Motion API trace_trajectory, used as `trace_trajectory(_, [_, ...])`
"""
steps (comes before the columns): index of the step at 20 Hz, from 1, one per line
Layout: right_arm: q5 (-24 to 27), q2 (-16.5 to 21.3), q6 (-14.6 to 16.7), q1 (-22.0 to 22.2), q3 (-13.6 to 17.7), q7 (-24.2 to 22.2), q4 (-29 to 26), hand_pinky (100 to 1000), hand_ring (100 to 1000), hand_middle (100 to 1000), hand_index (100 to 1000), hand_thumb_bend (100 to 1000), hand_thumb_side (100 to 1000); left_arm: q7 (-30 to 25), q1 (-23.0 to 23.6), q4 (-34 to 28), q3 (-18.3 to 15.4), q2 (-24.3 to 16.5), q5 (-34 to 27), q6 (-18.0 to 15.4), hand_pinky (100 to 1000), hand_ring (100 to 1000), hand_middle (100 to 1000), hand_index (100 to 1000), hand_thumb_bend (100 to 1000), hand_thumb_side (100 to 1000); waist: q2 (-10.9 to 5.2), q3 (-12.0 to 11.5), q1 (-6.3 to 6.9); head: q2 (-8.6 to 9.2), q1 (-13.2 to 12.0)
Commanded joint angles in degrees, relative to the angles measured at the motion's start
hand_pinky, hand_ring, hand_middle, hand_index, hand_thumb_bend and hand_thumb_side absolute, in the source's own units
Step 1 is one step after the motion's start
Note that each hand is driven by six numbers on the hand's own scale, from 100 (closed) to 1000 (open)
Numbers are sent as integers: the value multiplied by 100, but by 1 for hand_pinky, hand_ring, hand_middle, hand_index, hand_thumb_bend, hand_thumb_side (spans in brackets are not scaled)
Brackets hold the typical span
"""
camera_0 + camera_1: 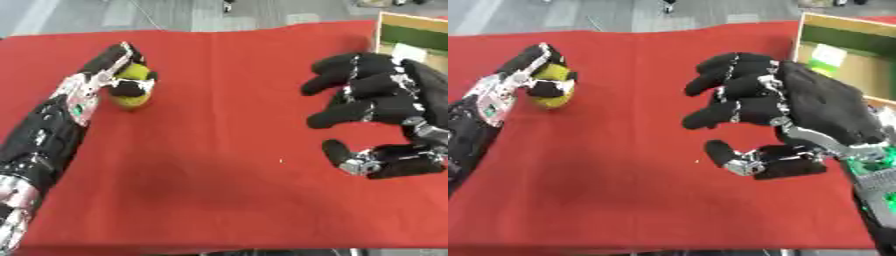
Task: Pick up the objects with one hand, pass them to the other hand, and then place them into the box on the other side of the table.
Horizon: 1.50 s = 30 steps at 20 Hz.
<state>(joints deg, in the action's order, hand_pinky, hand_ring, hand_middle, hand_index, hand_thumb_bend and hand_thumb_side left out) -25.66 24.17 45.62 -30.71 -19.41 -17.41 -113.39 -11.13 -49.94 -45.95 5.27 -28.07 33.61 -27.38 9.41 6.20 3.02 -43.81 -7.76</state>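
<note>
A yellow-green rounded object (131,97) is held just above the red table (219,150) at the left. My left hand (118,67) lies over it with fingers and thumb curled round it. My right hand (798,110) hovers over the table's right half, open, fingers spread and pointing left, thumb below them, nothing in it. A cardboard box (846,55) stands at the far right corner, behind the right hand, with a green-and-white thing (826,56) inside.
The red cloth covers the whole table, and grey floor shows beyond its far edge. A green part of my right arm (872,175) shows at the right edge.
</note>
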Motion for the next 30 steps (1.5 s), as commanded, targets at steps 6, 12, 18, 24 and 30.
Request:
trace_trajectory(6, [40, 153, 9, -54, 15, -36, -120, 834, 775, 480, 792, 100, 110, -2130, 145, -1775, 608, -464, -3045, 774, 465, 190, 190, 347, 100, 318, -205, -60, -3, -31, 4])
trace_trajectory(12, [36, 212, 59, -148, -84, -135, -120, 836, 776, 493, 796, 100, 126, -3177, 51, -2548, 1185, -250, -4106, 1404, 464, 189, 190, 347, 100, 357, -205, -112, -15, -31, 75])
trace_trajectory(18, [-93, 284, 91, -284, -194, -239, -120, 840, 778, 546, 829, 100, 162, -3688, -192, -2864, 1590, 115, -4626, 1856, 464, 188, 190, 347, 100, 401, -223, -162, -12, -31, 198])
trace_trajectory(24, [-733, 361, 9, -463, -200, -71, -120, 858, 781, 718, 908, 294, 237, -4012, -479, -2963, 1986, 585, -4880, 2169, 464, 190, 191, 349, 100, 432, -256, -207, 14, -31, 309])
trace_trajectory(30, [-1881, 361, -344, -549, -225, 501, -120, 872, 775, 812, 925, 389, 229, -4083, -545, -2859, 2172, 989, -4920, 2499, 462, 190, 191, 348, 100, 493, -254, -212, 25, -31, 358])
